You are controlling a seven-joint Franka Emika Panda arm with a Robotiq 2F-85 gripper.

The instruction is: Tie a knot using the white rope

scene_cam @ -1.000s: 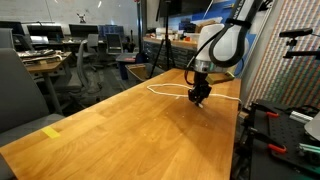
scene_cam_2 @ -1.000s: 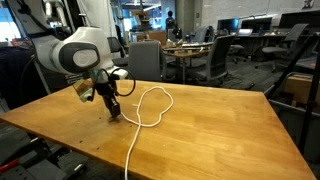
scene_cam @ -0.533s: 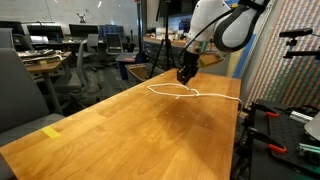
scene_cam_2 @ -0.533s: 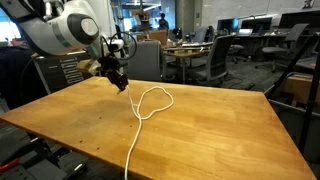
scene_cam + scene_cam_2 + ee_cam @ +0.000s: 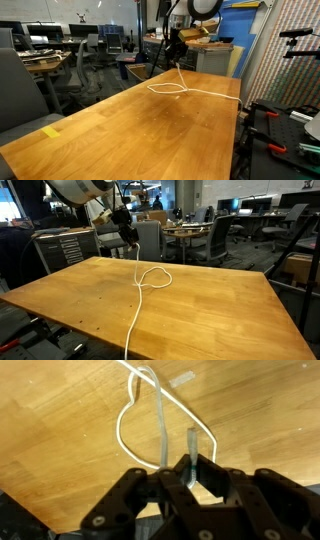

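Overhead, claw point(image 5: 129, 240) clamped on white rope point(image 5: 134, 318) end, loop trailing onto table point(image 5: 220, 310) below

Open-plan office: a wooden table point(image 5: 200, 310) fills the foreground, a grey chair point(image 5: 20, 90) stands at the left edge, and desks point(image 5: 190, 232) and office chairs point(image 5: 217, 242) stand behind.

White rope point(image 5: 133, 320); warm brown wood-grain table point(image 5: 220, 310); black claw point(image 5: 188, 465); yellow patch point(image 5: 52, 131) on table.

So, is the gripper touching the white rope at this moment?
Touching. The wrist view shows the white rope running from its loop straight into the gripper, pinched between the shut jaws.
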